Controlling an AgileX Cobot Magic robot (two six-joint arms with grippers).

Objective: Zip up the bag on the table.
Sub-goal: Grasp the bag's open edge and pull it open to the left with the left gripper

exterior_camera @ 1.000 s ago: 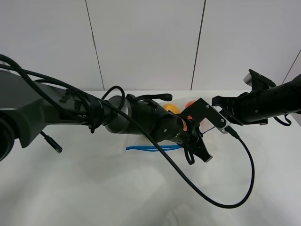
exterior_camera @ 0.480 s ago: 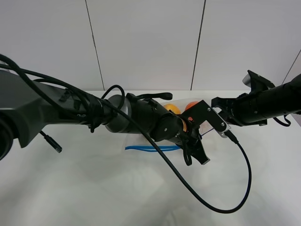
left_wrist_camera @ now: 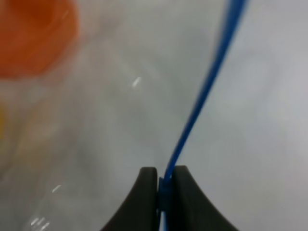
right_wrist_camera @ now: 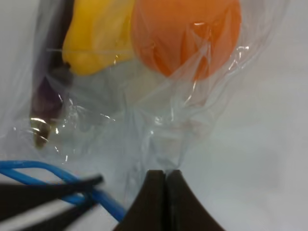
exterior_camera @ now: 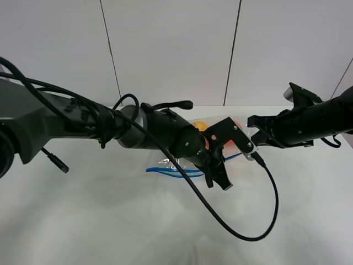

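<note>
Exterior high view: the bag (exterior_camera: 165, 164) is seen lying on the table (exterior_camera: 83, 221) toward its far edge, about midway between the left and right edges. Its blue zipper strip (exterior_camera: 176, 171) is laid along the bag's near side, running parallel to the table's far edge. The left gripper (exterior_camera: 219, 186) is placed at the strip's right-hand part. To the left of it two blue lines are seen parted, so that stretch is judged not yet sealed. The right arm (exterior_camera: 309, 118) is reached in from the right edge to the bag's right end.

Left wrist view: the jaws are seen pressed together on the blue strip, which runs straight away from them. A blurred orange (left_wrist_camera: 33, 33) shows through the film beside it.

Right wrist view: the right gripper (right_wrist_camera: 166, 180) is pinched tight on clear film at the bag's end, with a yellow pear (right_wrist_camera: 96, 38) and purple eggplant (right_wrist_camera: 45, 96) beyond. The coming slide is judged to go leftward along the strip, with the left gripper already on it.
</note>
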